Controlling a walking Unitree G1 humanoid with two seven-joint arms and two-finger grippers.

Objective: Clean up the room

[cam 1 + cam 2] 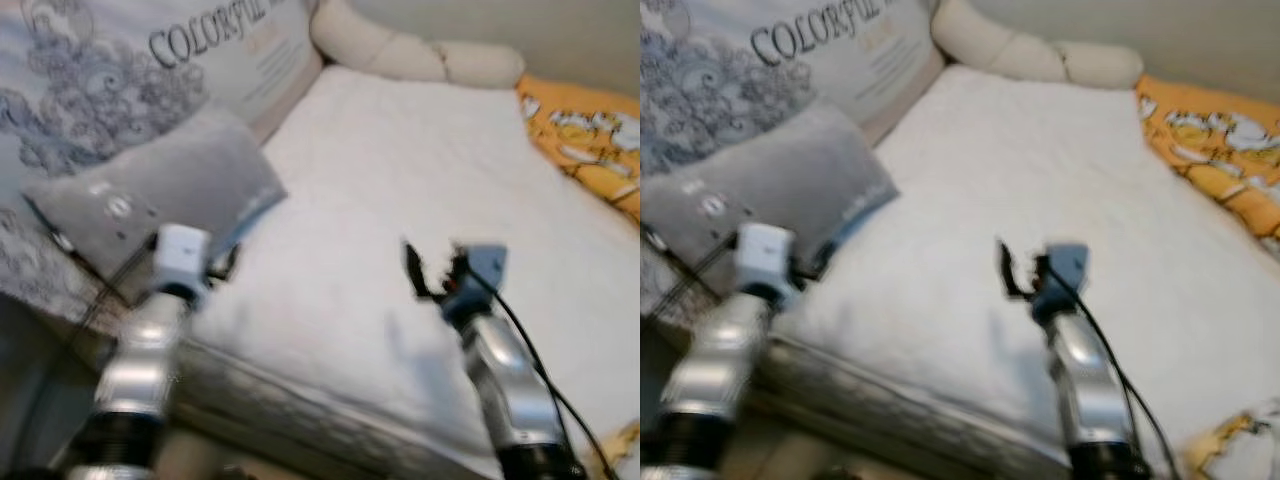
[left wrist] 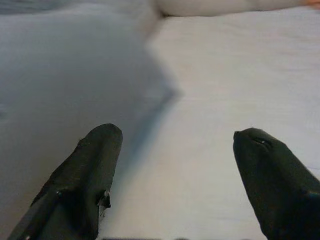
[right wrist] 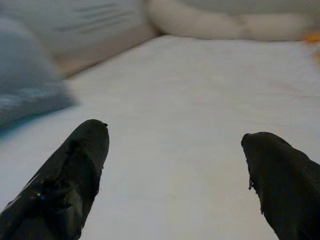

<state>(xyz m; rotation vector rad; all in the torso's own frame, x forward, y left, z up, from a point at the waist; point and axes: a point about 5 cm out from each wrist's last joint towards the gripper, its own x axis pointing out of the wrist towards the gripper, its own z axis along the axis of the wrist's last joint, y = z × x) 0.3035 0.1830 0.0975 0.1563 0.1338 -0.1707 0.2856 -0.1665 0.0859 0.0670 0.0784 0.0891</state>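
A grey pillow (image 1: 160, 195) lies at the left edge of a bed with a white sheet (image 1: 400, 170), half on a patterned cushion (image 1: 90, 80) printed with "COLORFUL". My left gripper (image 2: 175, 145) is open, over the sheet right beside the pillow's near corner (image 2: 75, 90), with nothing between its fingers. My right gripper (image 3: 175, 137) is open too and hovers over the bare middle of the sheet (image 3: 190, 100). In the left eye view the right gripper (image 1: 430, 270) is well above the bed's front edge. The picture is slightly blurred.
A long cream bolster (image 1: 410, 50) lies across the far end of the bed. An orange patterned blanket (image 1: 590, 140) covers the right side. The mattress's front edge (image 1: 300, 400) runs just below both arms. A black cable trails along my right arm.
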